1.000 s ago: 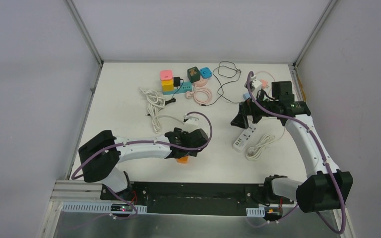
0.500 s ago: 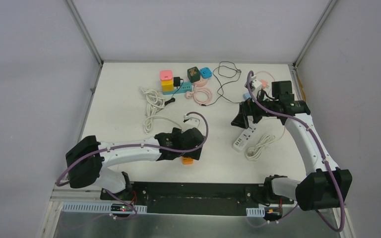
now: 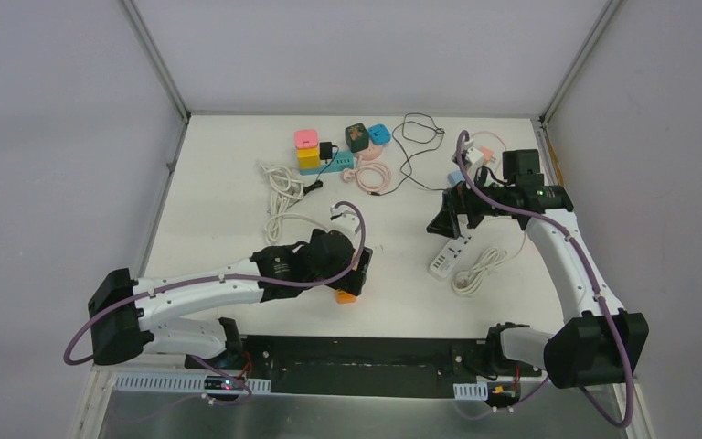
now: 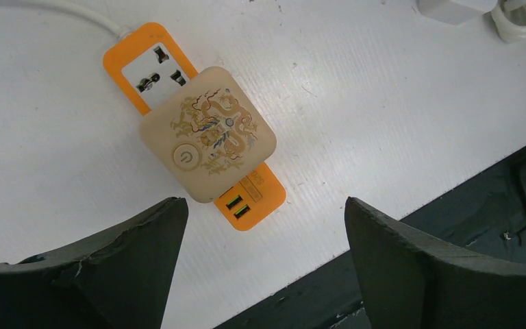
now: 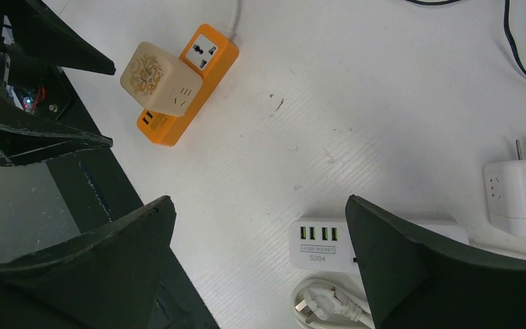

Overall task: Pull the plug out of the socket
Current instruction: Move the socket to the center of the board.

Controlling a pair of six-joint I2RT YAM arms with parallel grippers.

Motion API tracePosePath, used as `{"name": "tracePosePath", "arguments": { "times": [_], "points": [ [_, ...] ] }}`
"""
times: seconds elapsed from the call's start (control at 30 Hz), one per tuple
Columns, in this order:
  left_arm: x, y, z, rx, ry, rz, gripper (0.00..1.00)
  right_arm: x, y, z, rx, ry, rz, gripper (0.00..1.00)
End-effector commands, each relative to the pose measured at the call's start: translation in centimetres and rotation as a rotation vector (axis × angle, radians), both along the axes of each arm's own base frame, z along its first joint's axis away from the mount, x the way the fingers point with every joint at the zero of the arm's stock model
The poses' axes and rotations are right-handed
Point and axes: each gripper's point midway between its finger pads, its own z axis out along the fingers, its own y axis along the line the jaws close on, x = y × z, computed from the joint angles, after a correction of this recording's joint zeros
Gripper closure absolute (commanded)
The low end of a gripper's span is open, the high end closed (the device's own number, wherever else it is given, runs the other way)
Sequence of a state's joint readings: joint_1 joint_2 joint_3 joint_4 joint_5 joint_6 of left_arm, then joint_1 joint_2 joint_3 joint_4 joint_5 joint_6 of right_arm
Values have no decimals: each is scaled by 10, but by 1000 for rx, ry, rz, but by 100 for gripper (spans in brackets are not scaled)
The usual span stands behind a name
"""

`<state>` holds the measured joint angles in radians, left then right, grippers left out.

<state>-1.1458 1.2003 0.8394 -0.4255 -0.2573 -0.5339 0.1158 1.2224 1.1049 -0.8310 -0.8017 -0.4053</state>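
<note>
The plug (image 4: 209,142) is a beige cube with a dragon print and a power button. It sits in the orange socket strip (image 4: 152,65), covering the strip's middle. My left gripper (image 4: 264,205) hovers open just above the strip's USB end, and its fingers touch nothing. From above, the left gripper (image 3: 352,267) hides most of the plug, and only the orange strip end (image 3: 345,294) shows. The right wrist view shows the plug (image 5: 159,79) seated in the strip (image 5: 209,44). My right gripper (image 5: 260,205) is open and empty, well off to the right.
A white USB socket strip (image 5: 325,247) with a coiled cord lies under the right gripper (image 3: 445,224), with a white cube adapter (image 5: 520,188) beside it. Coloured cube sockets (image 3: 307,146), a white cord (image 3: 283,183), a pink cord (image 3: 372,174) and a black cable (image 3: 416,137) lie at the back. The table's dark front edge (image 4: 452,205) is close to the orange strip.
The left jaws have spread wider. The left arm's elbow has swung to the left while its gripper stayed over the orange strip. The right arm has not moved.
</note>
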Motion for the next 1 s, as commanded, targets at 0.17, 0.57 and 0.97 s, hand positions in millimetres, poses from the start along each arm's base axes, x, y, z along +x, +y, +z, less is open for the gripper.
{"name": "tracePosePath", "arguments": {
  "times": [0.17,0.57,0.97],
  "points": [
    [-4,0,41,-86,-86,-72,11,0,3,6,25,-30,41,0],
    [-5,19,76,-160,-143,-37,1,-1,2,7,27,-34,48,0],
    [-17,54,69,-328,-73,122,2,-1,3,6,28,-33,51,0]
  ]
}}
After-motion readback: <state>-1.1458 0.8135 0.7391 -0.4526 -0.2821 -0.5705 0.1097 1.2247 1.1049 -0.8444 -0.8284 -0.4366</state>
